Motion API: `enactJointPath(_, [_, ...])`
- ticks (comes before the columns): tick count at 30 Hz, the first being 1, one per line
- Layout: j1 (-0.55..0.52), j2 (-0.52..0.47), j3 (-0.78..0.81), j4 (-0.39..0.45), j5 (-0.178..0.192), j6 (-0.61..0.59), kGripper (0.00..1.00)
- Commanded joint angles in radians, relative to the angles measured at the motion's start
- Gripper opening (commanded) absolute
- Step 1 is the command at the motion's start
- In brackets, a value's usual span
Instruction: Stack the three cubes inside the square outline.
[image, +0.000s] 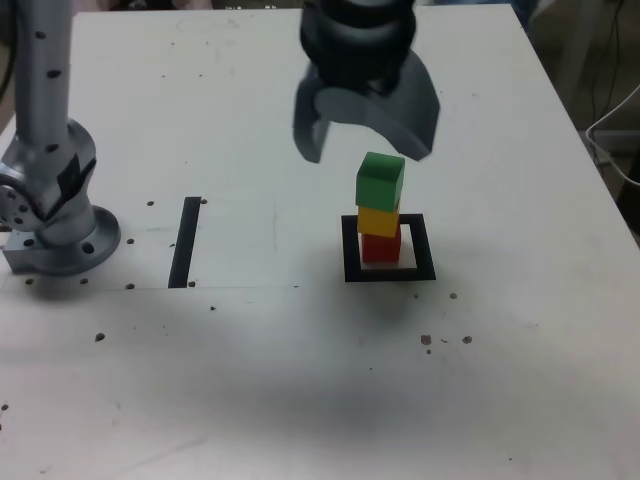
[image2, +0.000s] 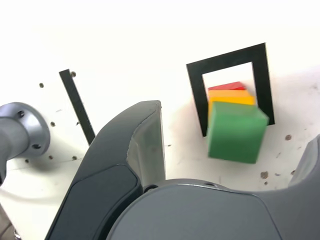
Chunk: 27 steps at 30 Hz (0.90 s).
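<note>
**A:** Where are the cubes?

**B:** All three stand in one column inside the square outline (image: 389, 248), which lies on the white desk (image: 300, 380) nearer its right edge in the exterior view. The red cube (image: 380, 247) is at the bottom, the yellow cube (image: 379, 220) on it, the green cube (image: 380, 181) on top, turned slightly off square from the two below.

**A:** And the hand?

**B:** The hand (image: 366, 128) hangs just above the green cube with its jaws spread wide, holding nothing.

**A:** How would the cubes handle?

**B:** They look small, stiff, matte and probably light. I judge flat opposite side faces the best hold. The column looks easy to topple with a sideways nudge.

**A:** Room to move?

**B:** Plenty. A straight black strip (image: 185, 241) lies well apart toward the arm's base (image: 60, 235), near the left edge. The outline leaves little margin around the red cube; how centred it sits is hard to tell.
</note>
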Motion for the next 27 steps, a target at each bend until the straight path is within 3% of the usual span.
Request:
enactJointPath(1, [0.010, -0.023, 0.016, 0.003, -0.016, 0.005, 0.99])
enactJointPath(9, [0.039, -0.133, 0.143, -0.022, -0.063, -0.012, 0.99])
enactJointPath(13, [0.053, -0.190, 0.240, -0.096, -0.085, -0.041, 0.99])
enactJointPath(19, [0.112, -0.261, 0.418, -0.219, -0.150, -0.060, 0.99])
enactJointPath(27, [0.152, -0.325, 0.563, -0.327, -0.183, -0.071, 0.99])
